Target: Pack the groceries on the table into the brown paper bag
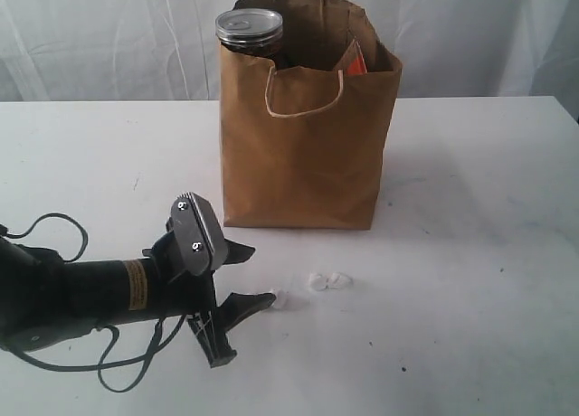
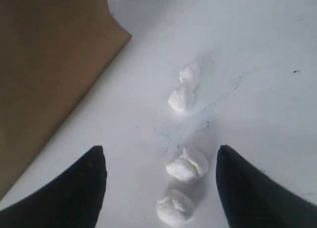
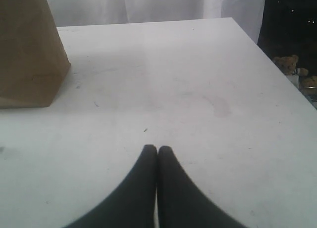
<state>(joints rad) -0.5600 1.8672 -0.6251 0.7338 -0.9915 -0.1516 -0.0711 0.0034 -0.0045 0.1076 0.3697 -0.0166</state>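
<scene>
**Brown creased kraft paper bag [image 1: 308, 154] part-filled; small white lumps [image 1: 327, 280] on white tabletop [image 1: 470, 253]**

Left gripper [image 1: 262, 273]: jaws wide, empty, two lumps between them. Yellow arm label [image 1: 136, 285]: unreadable. Bag upright at centre, holding the dark silver-topped can [image 1: 249, 32] and orange-labelled pouch [image 1: 355, 63]; print illegible. Right gripper [image 3: 157, 149]: jaws pressed together, empty.

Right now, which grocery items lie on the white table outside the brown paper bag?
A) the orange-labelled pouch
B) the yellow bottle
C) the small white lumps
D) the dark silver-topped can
C: the small white lumps lie on the table in front of the brown paper bag, while the can and pouch poke out of its top.
</scene>
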